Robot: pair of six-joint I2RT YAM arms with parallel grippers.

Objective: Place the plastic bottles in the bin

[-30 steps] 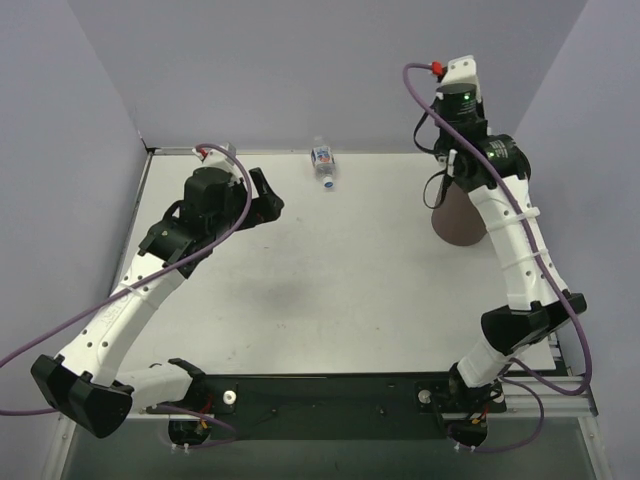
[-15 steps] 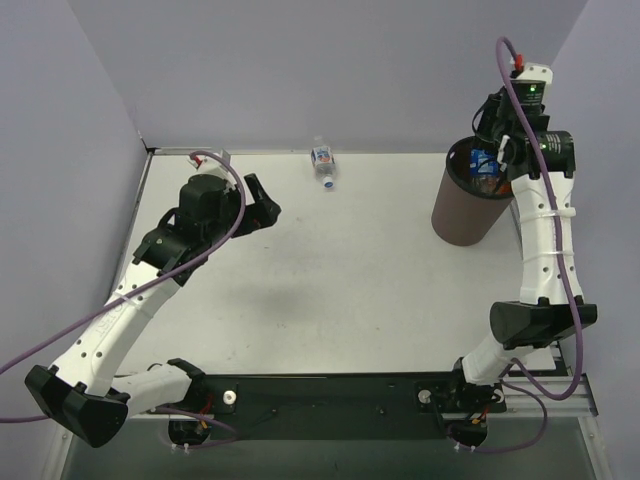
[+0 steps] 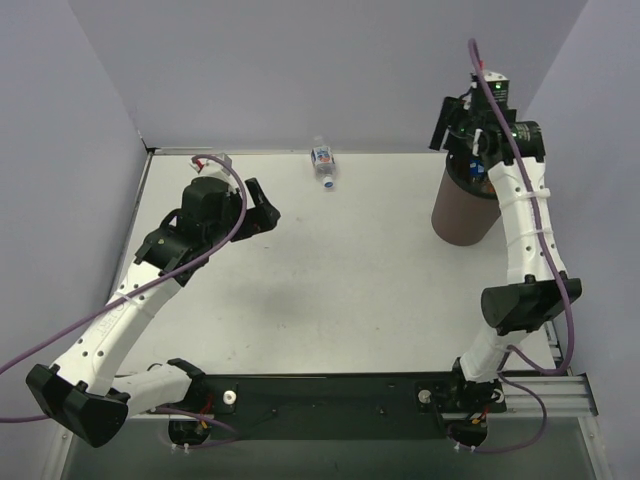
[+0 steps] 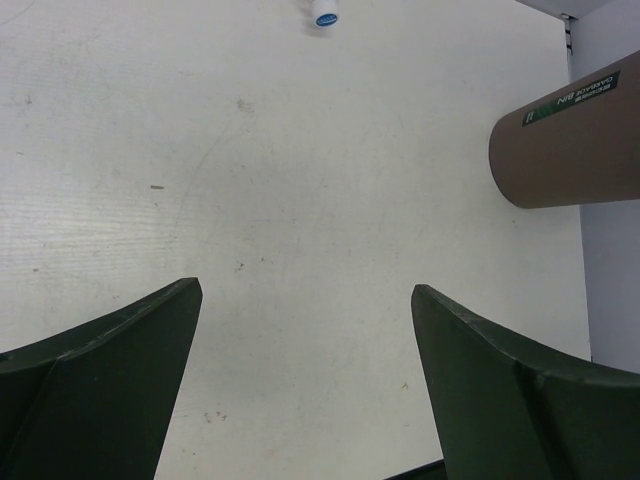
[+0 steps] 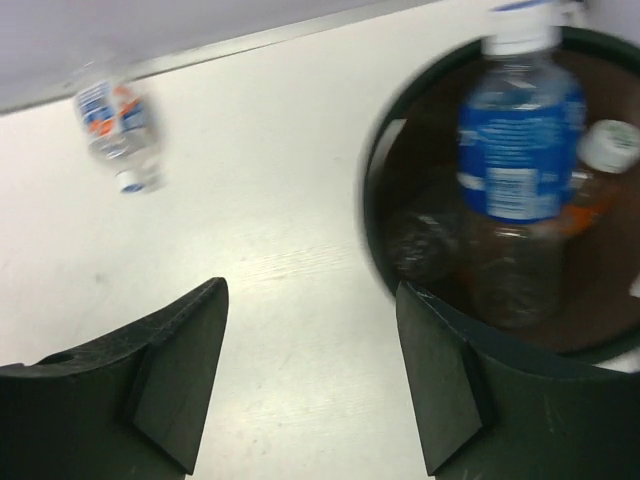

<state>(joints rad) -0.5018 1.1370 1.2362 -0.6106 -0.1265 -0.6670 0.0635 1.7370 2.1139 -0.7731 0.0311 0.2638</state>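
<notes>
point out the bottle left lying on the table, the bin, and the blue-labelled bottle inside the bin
bottle on the table [image 3: 323,163], top external view, middle of its body
bin [image 3: 458,218], top external view, brown outer wall
blue-labelled bottle [image 5: 520,150], right wrist view, its blue label

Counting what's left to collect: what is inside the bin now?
The bin holds a blue-labelled bottle, an orange bottle beside it and a blurred clear shape; its dark depths hide anything lower.
</notes>
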